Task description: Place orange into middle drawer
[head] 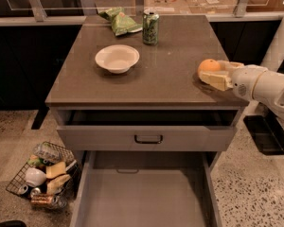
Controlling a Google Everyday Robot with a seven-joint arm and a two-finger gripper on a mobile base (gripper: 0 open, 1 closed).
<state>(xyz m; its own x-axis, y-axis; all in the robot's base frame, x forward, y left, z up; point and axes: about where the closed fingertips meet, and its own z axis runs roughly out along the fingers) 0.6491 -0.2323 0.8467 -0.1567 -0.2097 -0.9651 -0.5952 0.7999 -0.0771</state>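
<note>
While the brown tabletop [170, 79] of the grey cabinet fills the middle of the view, the middle drawer [142, 200] is pulled far out toward the camera below it, its flat pale floor bare between low side walls and open from above. Just over it the upper drawer [99, 138] stands out a little, a dark slot showing behind its front and a small black handle [148, 139] at its centre. From the right edge of the view the white arm [270, 85] reaches in low and nearly level, crossing the right edge of the tabletop with its wrist just past the rim. On the speckled floor [255, 183] to the left of the cabinet, a wire basket [14, 187] holds a white cup, cans and wrapped packets. A white bowl [117, 58] sits left of centre with nothing in it and open surface all round. At the back edge a crumpled green bag [120, 21] lies just beside an upright green can [150, 27]. By the right edge the gripper [214, 74] has its jaws closing on the orange [209, 65], one in front and one behind, well apart from the bowl.
</note>
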